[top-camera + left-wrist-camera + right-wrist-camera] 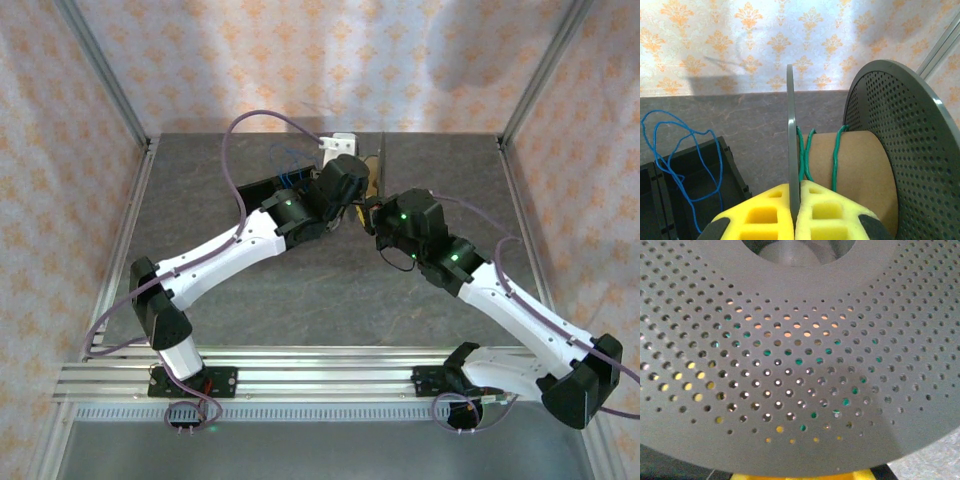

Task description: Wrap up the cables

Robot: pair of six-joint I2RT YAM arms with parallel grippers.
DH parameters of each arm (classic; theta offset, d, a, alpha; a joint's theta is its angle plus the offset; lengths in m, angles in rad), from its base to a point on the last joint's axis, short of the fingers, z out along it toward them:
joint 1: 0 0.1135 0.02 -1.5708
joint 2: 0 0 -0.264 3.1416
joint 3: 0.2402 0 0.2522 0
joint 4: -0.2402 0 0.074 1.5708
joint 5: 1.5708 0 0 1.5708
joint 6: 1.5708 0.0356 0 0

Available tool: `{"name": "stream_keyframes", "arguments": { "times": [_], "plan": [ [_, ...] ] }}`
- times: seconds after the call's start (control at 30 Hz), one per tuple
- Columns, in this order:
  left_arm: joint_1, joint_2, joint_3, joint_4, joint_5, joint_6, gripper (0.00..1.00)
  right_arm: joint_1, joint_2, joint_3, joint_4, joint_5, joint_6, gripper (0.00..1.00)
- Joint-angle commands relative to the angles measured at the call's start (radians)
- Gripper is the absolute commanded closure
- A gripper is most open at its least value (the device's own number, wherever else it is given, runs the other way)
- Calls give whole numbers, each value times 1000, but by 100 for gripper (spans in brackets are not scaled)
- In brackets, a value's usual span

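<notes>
I have the left gripper (795,222) clamped on a flange of the spool (865,165), and the right gripper (800,474) closed by its other flange. The green cable (835,155) wraps the core; the blue cable (687,165) loops over the bin (735,185).

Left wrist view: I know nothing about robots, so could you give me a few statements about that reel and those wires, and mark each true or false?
1. The thin green cable is wound round the brown cardboard core of the reel. True.
2. The thin blue cable is wound on the reel too. False: it hangs in loose loops over the black bin on the left, apart from the reel.
3. The left pincer, with its yellow foam pads, stands wide open. False: it is shut on the edge of the thin grey disc.
4. The big grey disc on the right is full of small holes. True.
</notes>
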Motion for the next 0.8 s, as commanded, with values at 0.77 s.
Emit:
{"name": "stream_keyframes", "arguments": {
  "times": [0.77],
  "plan": [
    [-39,32,76,-141,31,92,100,-11,-66,19,-41,188,51,86]
  ]
}}
